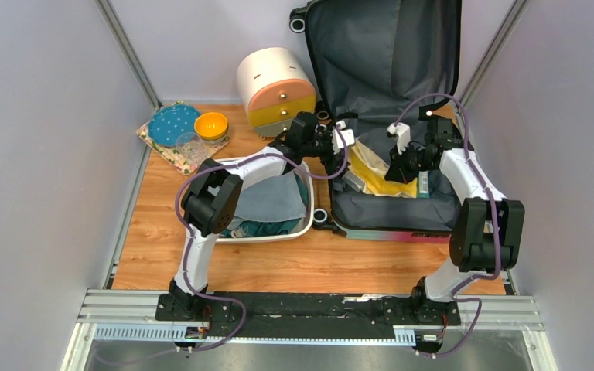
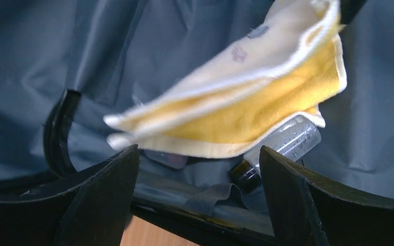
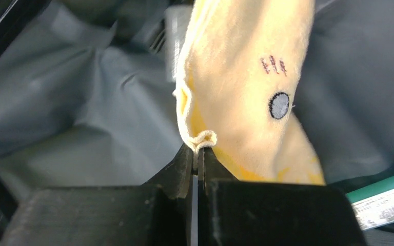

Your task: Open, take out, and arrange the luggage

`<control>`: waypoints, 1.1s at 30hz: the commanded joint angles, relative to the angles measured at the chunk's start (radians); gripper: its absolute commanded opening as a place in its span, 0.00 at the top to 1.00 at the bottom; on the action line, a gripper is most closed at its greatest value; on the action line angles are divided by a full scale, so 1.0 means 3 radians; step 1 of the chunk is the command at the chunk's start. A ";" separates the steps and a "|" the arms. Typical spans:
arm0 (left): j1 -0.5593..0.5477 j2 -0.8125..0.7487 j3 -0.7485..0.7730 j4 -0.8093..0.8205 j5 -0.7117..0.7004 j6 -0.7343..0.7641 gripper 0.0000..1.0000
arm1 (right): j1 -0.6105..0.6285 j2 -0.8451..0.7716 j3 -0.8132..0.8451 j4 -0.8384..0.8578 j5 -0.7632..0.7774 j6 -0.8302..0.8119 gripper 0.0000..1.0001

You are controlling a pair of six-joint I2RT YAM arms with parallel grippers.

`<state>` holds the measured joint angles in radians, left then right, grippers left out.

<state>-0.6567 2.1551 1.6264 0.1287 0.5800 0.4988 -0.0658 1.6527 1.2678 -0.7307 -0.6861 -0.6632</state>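
The luggage lies open at the back right, its lid standing upright and its dark grey lining showing. A yellow and cream cloth hangs lifted over the lower shell. My right gripper is shut on the hem of that cloth. My left gripper is open at the shell's left rim, just below the cloth, with nothing between its fingers. A clear bottle with a dark cap lies under the cloth inside the shell.
A white basin holding folded clothes sits left of the luggage. A round cream drawer cabinet stands behind it. A blue plate and an orange bowl rest on a mat at the far left. A green box lies in the shell.
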 commanded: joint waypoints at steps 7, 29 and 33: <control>-0.0240 -0.0204 -0.0349 -0.0071 0.0097 0.1768 0.04 | 0.0020 -0.0539 -0.0253 -0.0540 -0.0280 -0.0842 1.00; -0.0332 -0.0107 0.0341 -0.1555 0.0186 0.2035 0.08 | -0.0087 -0.0477 0.0054 -0.0356 -0.0300 -0.0479 1.00; -0.0362 0.0031 0.0372 -0.1217 -0.0194 0.1897 0.09 | -0.0093 -0.0529 0.0028 -0.0366 -0.0311 -0.0509 1.00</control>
<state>-0.7517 2.1029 1.7054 -0.2417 0.6357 1.0821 -0.0887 1.5261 1.2449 -0.8627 -0.7429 -0.8162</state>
